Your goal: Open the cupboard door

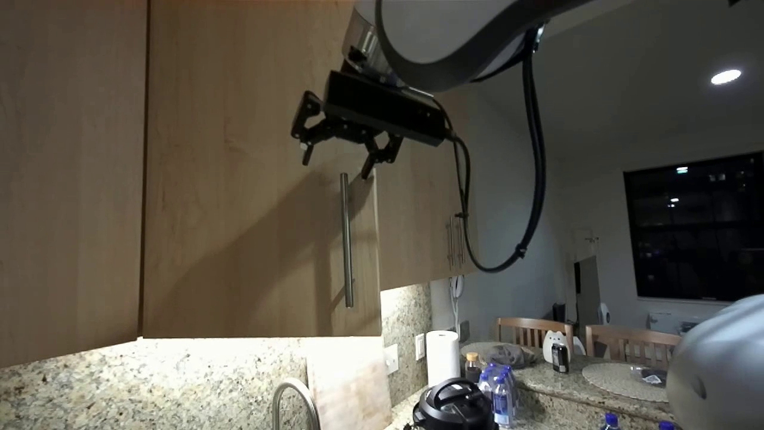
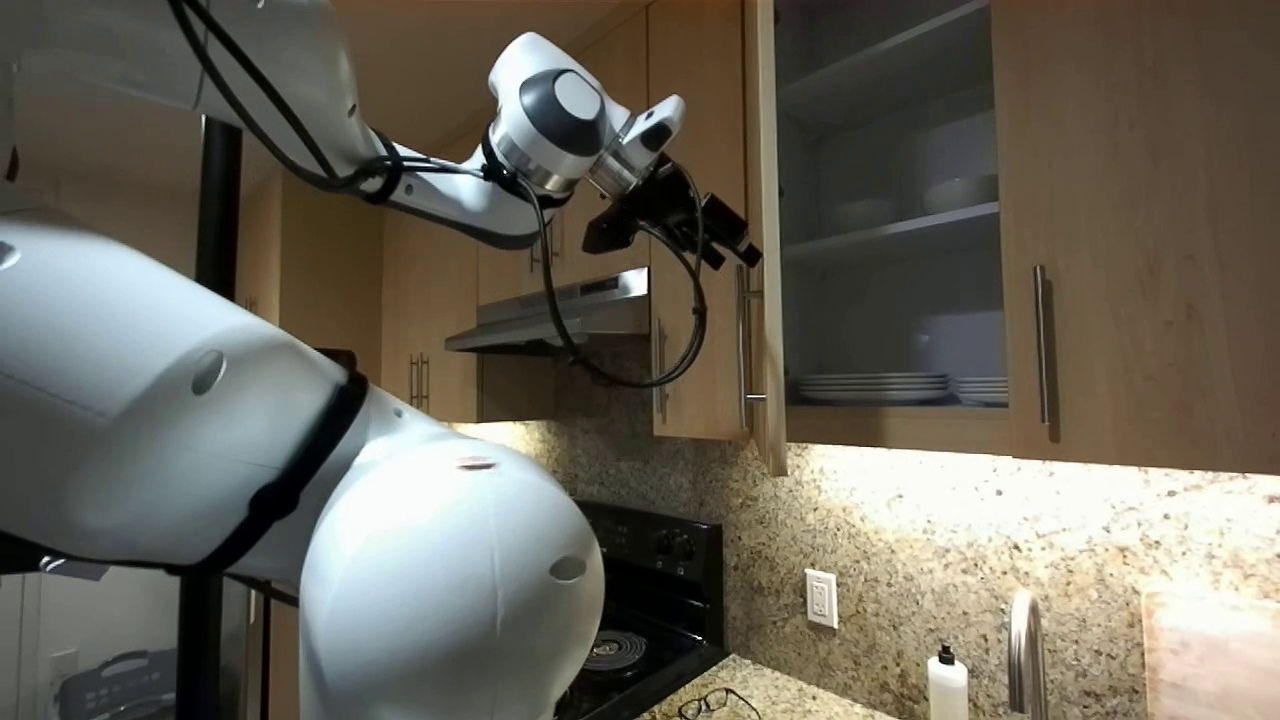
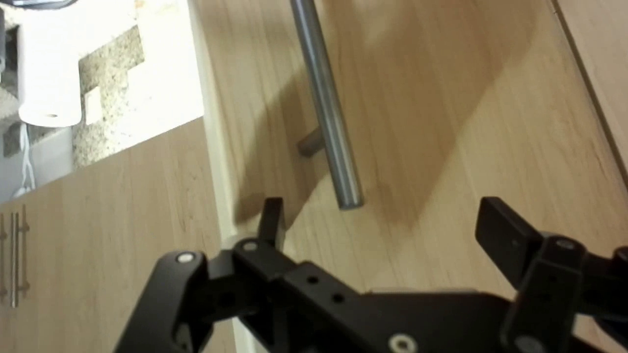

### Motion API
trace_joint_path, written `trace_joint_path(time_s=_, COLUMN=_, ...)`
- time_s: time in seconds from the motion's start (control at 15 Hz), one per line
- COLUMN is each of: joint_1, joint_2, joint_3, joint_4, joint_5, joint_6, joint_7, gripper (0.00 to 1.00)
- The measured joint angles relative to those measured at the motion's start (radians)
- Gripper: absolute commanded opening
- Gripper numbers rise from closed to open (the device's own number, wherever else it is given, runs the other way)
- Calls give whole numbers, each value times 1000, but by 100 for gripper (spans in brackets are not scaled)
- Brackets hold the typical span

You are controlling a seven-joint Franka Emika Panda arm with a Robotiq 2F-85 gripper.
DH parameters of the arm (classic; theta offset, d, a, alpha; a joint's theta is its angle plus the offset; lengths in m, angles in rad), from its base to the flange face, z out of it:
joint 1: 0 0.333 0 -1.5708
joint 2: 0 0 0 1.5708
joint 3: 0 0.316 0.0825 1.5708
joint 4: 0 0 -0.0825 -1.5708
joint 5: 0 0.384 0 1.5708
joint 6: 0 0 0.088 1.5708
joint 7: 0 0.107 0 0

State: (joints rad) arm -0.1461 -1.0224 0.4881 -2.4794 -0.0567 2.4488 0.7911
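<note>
One tall oak door (image 1: 250, 197) of the wall cupboard (image 2: 865, 290) stands swung out wide; in an exterior view I see it nearly edge-on, and can look past it inside. A stack of plates (image 2: 875, 388) sits at the bottom with another stack (image 2: 982, 390), partly hidden, just beside it, and on the shelf (image 2: 890, 231) above are pale rounded dishes (image 2: 960, 193), too dim to make out properly. The door's slim silver handle (image 1: 346, 239) runs up and down near its free edge. Just by the top end of that handle hang the jaws of the white robot arm (image 2: 460, 205), spread well apart and holding nothing. In the wrist view the handle's end shows between the black fingertips (image 3: 508, 235), closer to one than the other; whether either touches the door, I can't tell. Next to the open cupboard, the neighbouring door (image 2: 1150, 230) is closed, with its own bar (image 2: 1041, 345) near the left edge. Lower down, glasses (image 2: 716, 701) lie on the speckled counter (image 2: 785, 702) near the black stove (image 2: 680, 590), and a white pump bottle (image 2: 947, 690) stands near the tap (image 2: 1020, 660). Further along, a paper towel roll (image 1: 443, 358) stands upright, with water bottles (image 1: 500, 397) and a black lid (image 1: 455, 415) near it. Beyond them a dark can (image 1: 560, 358) stands upright.
</note>
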Motion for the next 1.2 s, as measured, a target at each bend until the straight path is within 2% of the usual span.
trace_joint_path(time_s=0.27, joint_1=36, joint_2=-4, joint_3=-69, joint_4=12, joint_5=-47, joint_6=0, joint_7=-189, gripper=100)
trace_joint_path(time_s=0.47, joint_1=59, joint_2=-22, joint_3=-111, joint_4=12, joint_5=-48, joint_6=0, joint_7=-282, gripper=100)
trace_joint_path(time_s=0.8, joint_1=60, joint_2=-79, joint_3=-192, joint_4=-2, joint_5=-43, joint_6=18, joint_7=-316, gripper=100)
trace_joint_path(time_s=1.2, joint_1=60, joint_2=-147, joint_3=-317, joint_4=-89, joint_5=18, joint_6=123, joint_7=-321, gripper=100)
